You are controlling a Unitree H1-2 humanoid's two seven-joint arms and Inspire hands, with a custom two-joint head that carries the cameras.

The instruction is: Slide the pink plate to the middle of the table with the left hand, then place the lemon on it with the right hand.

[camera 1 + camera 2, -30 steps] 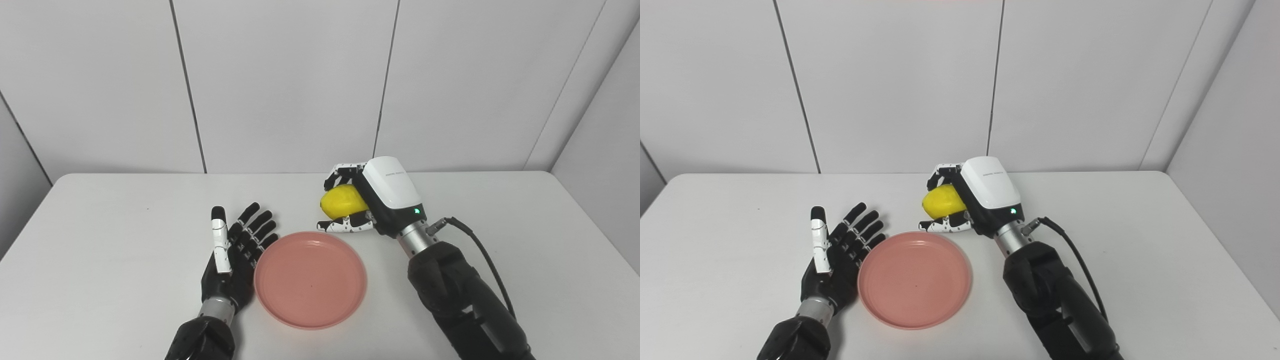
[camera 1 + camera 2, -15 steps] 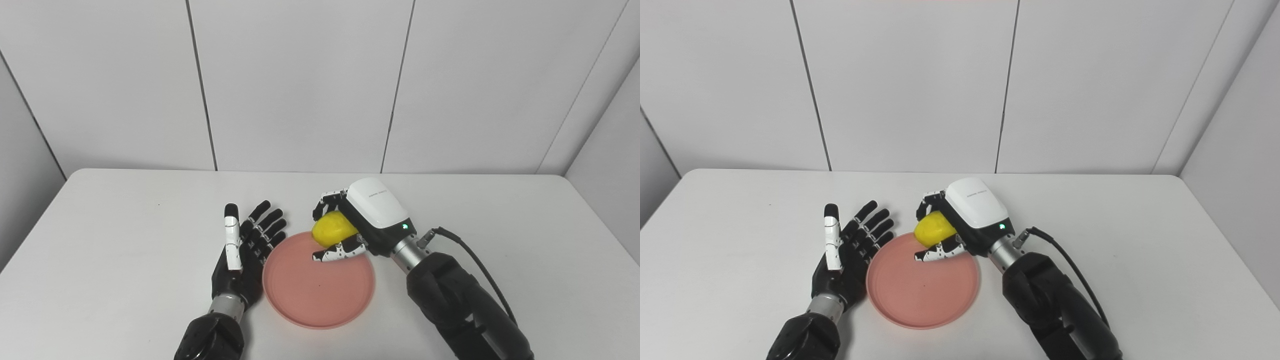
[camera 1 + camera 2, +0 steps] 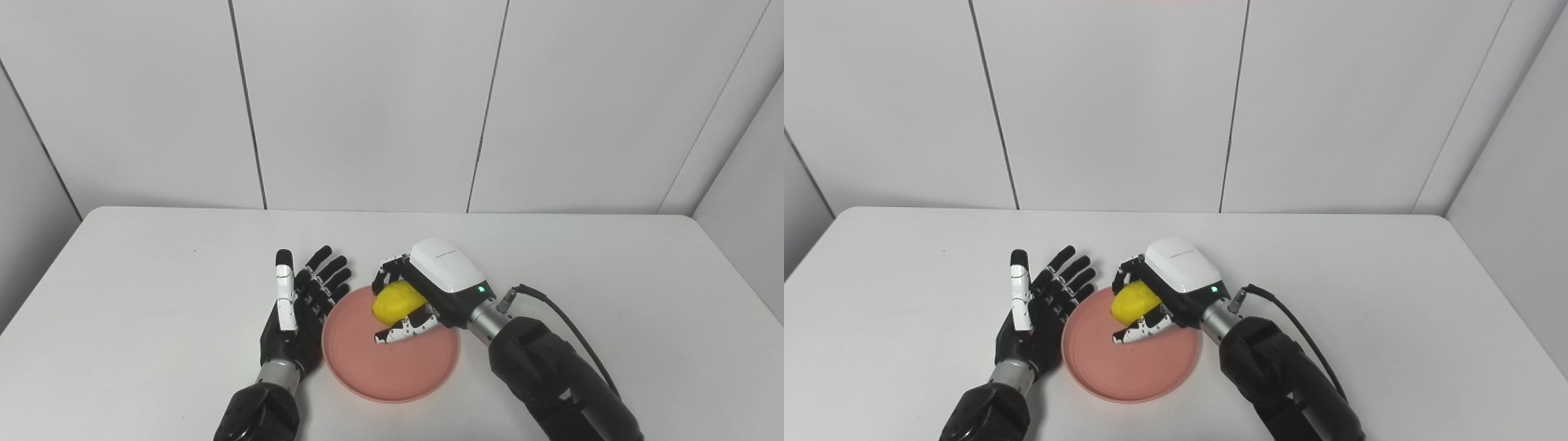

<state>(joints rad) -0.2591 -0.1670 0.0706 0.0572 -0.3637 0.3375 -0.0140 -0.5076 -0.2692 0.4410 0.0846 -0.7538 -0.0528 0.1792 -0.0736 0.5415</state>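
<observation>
The right hand (image 3: 422, 300) has come down and in toward the robot. A second ago it held the lemon (image 3: 397, 302) out past the far edge of the pink plate (image 3: 380, 373). Now the lemon is over the plate, on its far side, low and close to it. I cannot tell if the lemon is touching the plate yet. The right hand's fingers are wrapped tight around the lemon, with the thumb under it.

The left hand (image 3: 300, 306) has not moved. It sits just beside the plate, on the plate's left, with its fingers spread apart and holding nothing.

The plate sits near the middle of the white table (image 3: 643, 275), so I think the sliding part is done. The lemon is almost home. I think the right hand next needs to let go
</observation>
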